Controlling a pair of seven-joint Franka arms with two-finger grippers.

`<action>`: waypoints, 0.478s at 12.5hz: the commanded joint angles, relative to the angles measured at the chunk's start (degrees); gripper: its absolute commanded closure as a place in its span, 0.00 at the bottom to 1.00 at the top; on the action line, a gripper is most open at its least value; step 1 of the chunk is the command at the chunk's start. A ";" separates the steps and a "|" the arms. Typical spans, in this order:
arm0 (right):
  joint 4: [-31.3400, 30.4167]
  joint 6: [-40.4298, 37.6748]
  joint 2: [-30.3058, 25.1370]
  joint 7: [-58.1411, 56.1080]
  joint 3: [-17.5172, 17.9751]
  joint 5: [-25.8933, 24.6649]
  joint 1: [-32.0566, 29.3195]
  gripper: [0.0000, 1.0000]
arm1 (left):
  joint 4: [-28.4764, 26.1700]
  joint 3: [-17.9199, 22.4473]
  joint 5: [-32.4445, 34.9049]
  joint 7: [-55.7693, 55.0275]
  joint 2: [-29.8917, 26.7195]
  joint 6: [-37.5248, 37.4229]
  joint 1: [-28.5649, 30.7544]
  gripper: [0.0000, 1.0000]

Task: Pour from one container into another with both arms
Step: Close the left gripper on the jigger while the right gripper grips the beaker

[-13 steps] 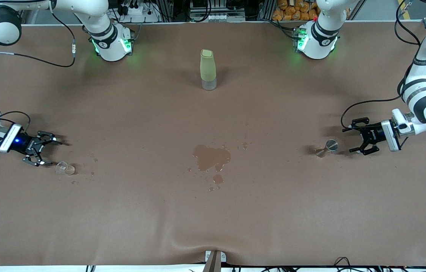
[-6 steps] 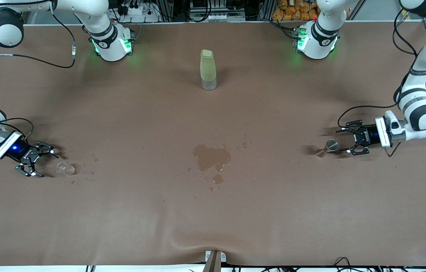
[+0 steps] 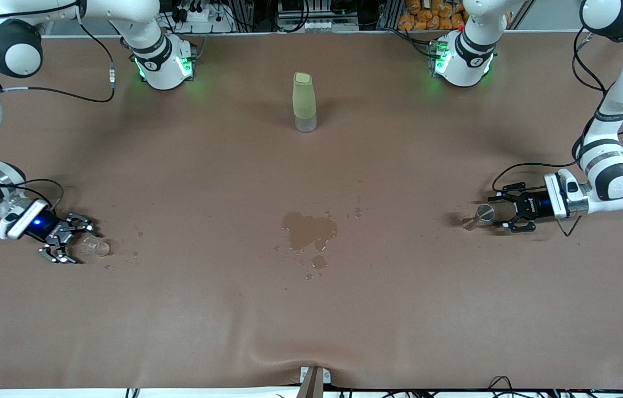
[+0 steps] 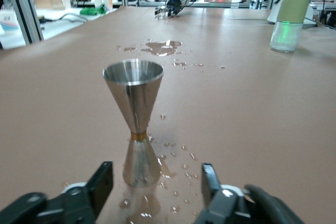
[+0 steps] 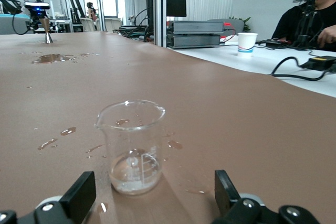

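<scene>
The brown surface (image 3: 189, 320) carries a wet spill (image 3: 309, 230) at its middle, which serves here as the landmark. A tall pale-green bottle (image 3: 304, 101) stands upright farther from the front camera than the spill, toward the arms' bases.

The metal jigger (image 3: 478, 216) stands upright on the surface well apart from the spill, toward the left arm's end, at about the same depth. In the left wrist view the jigger (image 4: 135, 122) rests on its lower cone, with small drops on the surface around its foot. The left end effector (image 3: 502, 215) sits low just beside the jigger, on the side away from the spill. Its fingers (image 4: 101, 183) stand apart on either side of the jigger's base, with a visible gap between each finger and the metal, so nothing is clamped.

The clear cup (image 3: 94, 246) stands upright well apart from the spill, toward the right arm's end and slightly nearer to the front camera. The right wrist view shows the cup (image 5: 131, 146) with its pouring lip and a trace of liquid at the bottom, with drops on the surface around it. The right end effector (image 3: 71, 244) is low just beside the cup, on the side away from the spill. Its fingers (image 5: 79, 194) are spread wide and clear of the glass, holding nothing.
</scene>
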 commanded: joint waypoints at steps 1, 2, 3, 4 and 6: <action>1.03 0.03 0.85 -0.48 -0.19 1.37 1.22 0.00 | 4.04 -1.08 -1.37 3.06 3.81 -3.39 0.26 0.29; 1.03 0.03 0.85 -0.48 -0.19 1.46 1.40 0.00 | 4.14 -1.53 -2.07 4.29 4.08 -3.39 0.18 0.29; 1.03 0.12 1.03 -0.48 -0.10 1.55 1.67 0.00 | 4.14 -1.53 -3.03 4.82 4.26 -3.39 0.09 0.29; 1.03 0.12 1.55 -0.57 -0.10 2.07 1.84 0.00 | 4.22 -1.53 -3.30 4.74 4.78 -3.39 0.00 0.29; 1.03 0.03 2.00 -0.66 -0.10 2.86 2.54 0.00 | 5.97 -2.14 -3.39 4.74 6.36 -3.39 -0.18 0.29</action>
